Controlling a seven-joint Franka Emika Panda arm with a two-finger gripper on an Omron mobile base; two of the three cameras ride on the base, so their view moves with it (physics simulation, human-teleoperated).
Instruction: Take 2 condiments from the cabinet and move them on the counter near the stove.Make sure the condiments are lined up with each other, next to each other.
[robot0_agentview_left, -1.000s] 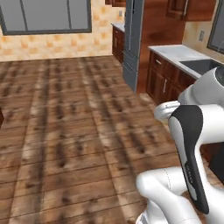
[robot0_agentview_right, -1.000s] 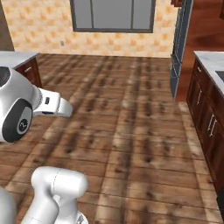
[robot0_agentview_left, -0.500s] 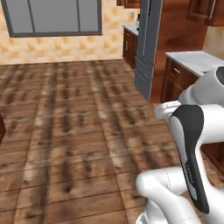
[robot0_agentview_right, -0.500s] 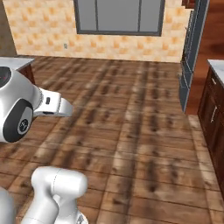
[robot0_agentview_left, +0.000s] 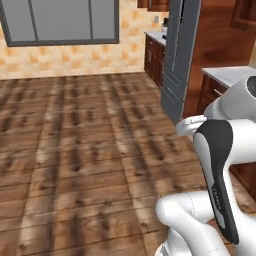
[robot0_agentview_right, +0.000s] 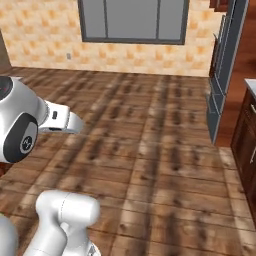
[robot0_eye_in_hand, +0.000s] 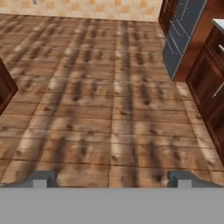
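In the hand view my gripper (robot0_eye_in_hand: 113, 179) is open, its two dark fingertips (robot0_eye_in_hand: 43, 178) far apart with nothing between them, looking down over bare wooden floor. A strip of white counter (robot0_agentview_left: 226, 75) tops the dark base cabinets at the right, and its corner also shows in the hand view (robot0_eye_in_hand: 218, 22). Reddish-brown wood (robot0_agentview_left: 244, 14) at the top right may be the cabinet. The condiments and the stove are out of view.
A tall grey fridge (robot0_agentview_left: 179, 60) (robot0_agentview_right: 224, 70) (robot0_eye_in_hand: 180, 33) stands at the right, with dark drawer-fronted base cabinets (robot0_eye_in_hand: 209, 85) beside it. A large window (robot0_agentview_right: 132, 20) sits in the tiled back wall. A dark cabinet corner (robot0_eye_in_hand: 5, 87) juts in at the left. Wide plank floor (robot0_agentview_left: 85, 150) lies ahead.
The whole scene has slid to the right and come closer in both base views, so the base has moved. The arm keeps its pose and the gripper stays open.
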